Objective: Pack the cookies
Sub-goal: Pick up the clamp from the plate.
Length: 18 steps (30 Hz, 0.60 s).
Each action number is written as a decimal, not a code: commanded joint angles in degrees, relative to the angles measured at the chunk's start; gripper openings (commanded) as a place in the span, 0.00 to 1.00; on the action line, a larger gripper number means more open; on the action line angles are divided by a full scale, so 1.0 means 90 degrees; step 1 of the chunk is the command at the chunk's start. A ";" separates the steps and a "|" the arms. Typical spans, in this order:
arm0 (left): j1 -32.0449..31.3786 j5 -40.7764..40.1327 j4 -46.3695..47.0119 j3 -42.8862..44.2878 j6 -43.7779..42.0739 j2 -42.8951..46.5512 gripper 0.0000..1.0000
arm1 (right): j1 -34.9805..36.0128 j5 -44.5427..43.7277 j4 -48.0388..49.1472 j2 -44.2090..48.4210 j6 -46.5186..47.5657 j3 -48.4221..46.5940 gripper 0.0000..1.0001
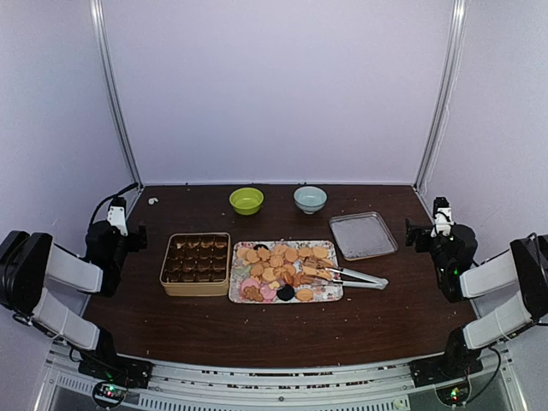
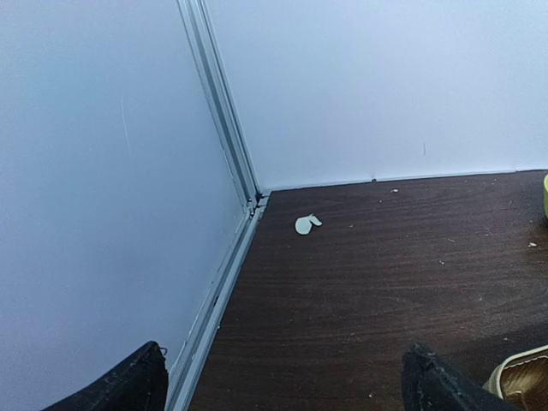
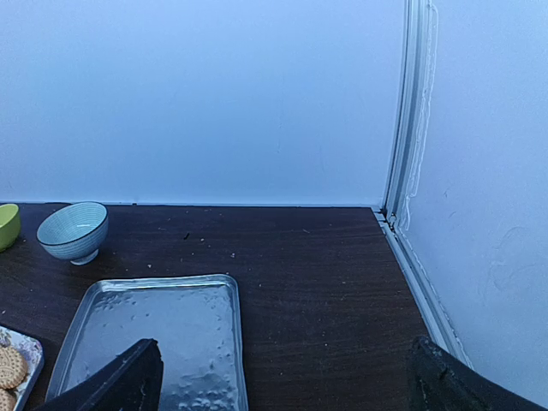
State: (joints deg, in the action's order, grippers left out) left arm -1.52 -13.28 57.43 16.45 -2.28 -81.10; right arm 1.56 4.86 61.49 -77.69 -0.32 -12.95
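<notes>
Since nothing has yet gone into the tin, the dark wooden table (image 1: 257, 330) reads as a packing station laid out for the start of the job, with everything grouped in the middle where both arms can reach. Each arm sits folded back at its own side, well apart from the goods, which I judge to be a parked, ready pose. The left gripper (image 2: 282, 385) has its jaws spread wide with nothing between them, looking at the bare far-left corner. The right gripper (image 3: 287, 381) is equally wide and empty, hanging near the metal lid.

A flowered tray (image 1: 325, 294) lies at the centre as the supply. Just to its left, side by side, stands the tan tin (image 1: 195, 291), its dark paper cups (image 1: 197, 257) seemingly empty and facing up, so each transfer looks short. The metal lid (image 1: 363, 235) lies flat to the tray's right, probably set aside until the tin is full. Tongs (image 1: 355, 278) rest with their tips on the tray's right end and their handles toward the right arm, suggesting that arm is meant to take them up. A green bowl (image 1: 246, 200) and a blue bowl (image 1: 309, 199) sit behind, out of the way. The cookies (image 1: 278, 265), mostly tan with some pink and dark ones, are all heaped on the tray. A small white scrap (image 2: 306, 224) lies near the far-left corner.
</notes>
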 commanded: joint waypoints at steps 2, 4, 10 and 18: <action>0.0076 0.0000 0.0362 0.0140 -0.0064 -0.0059 0.98 | -0.0023 -0.0111 0.0150 -0.0040 0.0015 -0.0143 1.00; 0.0080 -0.0001 0.0354 0.0140 -0.0064 -0.0070 0.98 | -0.0032 -0.0109 0.0150 -0.0037 0.0011 -0.0154 1.00; 0.0079 0.0001 0.0367 0.0137 -0.0066 -0.0061 0.98 | -0.0035 -0.0110 0.0150 -0.0040 0.0010 -0.0147 1.00; 0.0077 0.0001 0.0364 0.0136 -0.0068 -0.0061 0.98 | -0.0022 -0.0357 0.0100 -0.0036 -0.0049 -0.0170 1.00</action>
State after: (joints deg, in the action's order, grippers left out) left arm -1.43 -13.28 57.43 16.51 -2.28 -81.10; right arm 1.56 4.84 61.49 -77.69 -0.34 -12.95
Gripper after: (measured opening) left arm 0.978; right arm 0.999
